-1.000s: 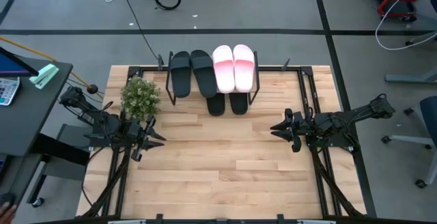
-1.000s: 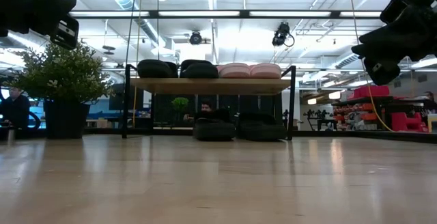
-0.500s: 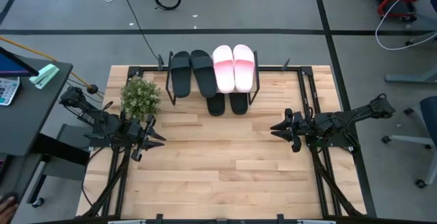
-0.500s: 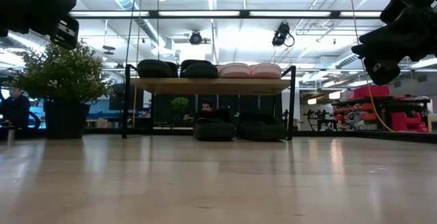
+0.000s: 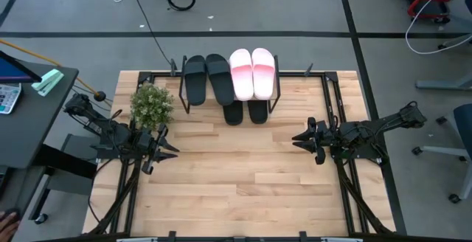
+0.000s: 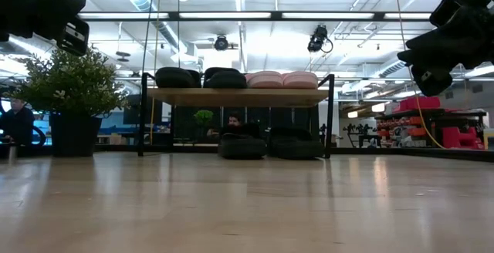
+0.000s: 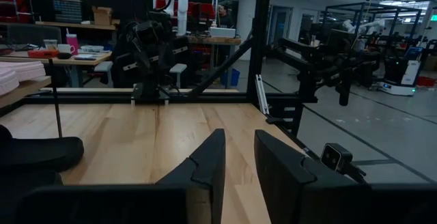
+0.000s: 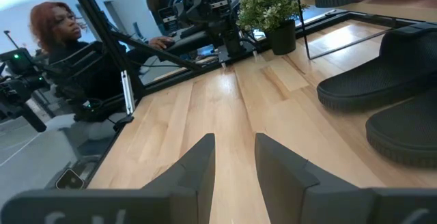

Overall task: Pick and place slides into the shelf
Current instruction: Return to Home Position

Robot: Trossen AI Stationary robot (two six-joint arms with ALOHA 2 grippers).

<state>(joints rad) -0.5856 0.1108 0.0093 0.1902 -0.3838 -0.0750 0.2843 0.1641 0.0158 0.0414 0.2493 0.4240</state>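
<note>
The shelf [image 5: 230, 98] stands at the table's far edge on thin black legs. On its wooden top board [image 6: 239, 96] rest two black slides [image 5: 206, 78] and two pink-and-white slides [image 5: 252, 72]. Two more black slides [image 5: 245, 112] lie on the table beneath it, also in the low view [image 6: 268, 146] and the right wrist view [image 8: 382, 80]. My left gripper [image 5: 171, 151] hovers open above the table's left side. My right gripper [image 5: 296, 138] hovers open above the right side. Neither is near a slide.
A potted plant [image 5: 151, 105] stands left of the shelf, close to my left gripper. Black frame rails [image 5: 335, 105] run along the table's edges. A wide bare stretch of wooden table [image 5: 236, 168] lies between the two arms. A person [image 8: 58, 33] sits beyond the left side.
</note>
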